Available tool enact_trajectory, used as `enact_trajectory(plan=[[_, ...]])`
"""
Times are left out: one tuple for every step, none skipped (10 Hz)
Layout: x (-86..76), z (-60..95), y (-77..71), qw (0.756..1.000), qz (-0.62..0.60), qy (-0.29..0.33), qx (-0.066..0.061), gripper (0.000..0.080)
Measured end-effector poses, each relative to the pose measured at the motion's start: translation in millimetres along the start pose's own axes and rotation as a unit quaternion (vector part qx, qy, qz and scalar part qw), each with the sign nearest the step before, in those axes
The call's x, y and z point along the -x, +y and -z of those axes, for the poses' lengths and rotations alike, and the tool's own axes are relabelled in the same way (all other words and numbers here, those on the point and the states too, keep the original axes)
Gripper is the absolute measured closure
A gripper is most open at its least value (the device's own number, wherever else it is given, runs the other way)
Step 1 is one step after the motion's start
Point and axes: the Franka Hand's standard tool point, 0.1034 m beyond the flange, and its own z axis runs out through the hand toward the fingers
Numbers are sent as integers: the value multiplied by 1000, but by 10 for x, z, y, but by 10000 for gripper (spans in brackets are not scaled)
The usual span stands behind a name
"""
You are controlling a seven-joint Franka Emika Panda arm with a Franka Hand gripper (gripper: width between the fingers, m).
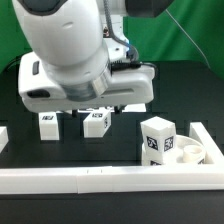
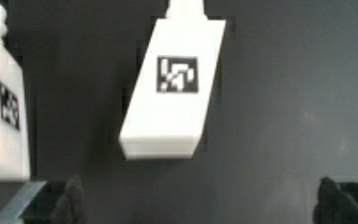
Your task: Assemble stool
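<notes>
Stool seat [image 1: 192, 152] sits near right in exterior view, just behind white rail [image 1: 100, 180]. Right leg block [image 1: 157, 138] stands upright, touching seat's left side. Left leg block [image 1: 47, 124] and middle leg block [image 1: 96, 124] stand farther back under arm [image 1: 70, 50]. Wrist view: gripper [image 2: 197, 205] over black table [image 2: 282, 120], fingers [image 2: 43, 200] spread wide, gripping nothing, tagged block [image 2: 176, 85] ahead of them, apart.

A black tabletop [image 1: 110, 152] carries one tagged white leg block [image 1: 47, 125] beside a second leg block [image 1: 96, 124]. A third block [image 1: 157, 138] stands by the ring-shaped seat [image 1: 192, 153], behind a white border rail [image 1: 100, 180].
</notes>
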Motion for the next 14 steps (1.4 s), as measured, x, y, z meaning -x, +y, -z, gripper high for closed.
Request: enact_trajectory(plan=[[-33,-37,18,1000,-1,-24,-1,151],[-52,-52,18,999,-1,-36,-2,151],[-65,-64,30,999,-3,-33,-1,151],[-75,-173,73,999,-26,-45,-2,151],[-111,-285,107,997,-49,-58,-2,151],[-117,-298,110,997,-54,-59,-2,151],[-116,-291,110,997,-53,-58,-2,151],[-115,-300,112,997,-54,-59,-2,151],[-115,-302,112,997,-54,-60,-2,151],[-127,-332,108,997,-53,-59,-3,151],[-155,-420,97,997,-53,-62,-3,151],[-178,-489,68,996,-51,-67,-2,151],[-207,-535,40,997,-49,-66,0,151],[-207,-557,39,997,-49,-67,0,151]])
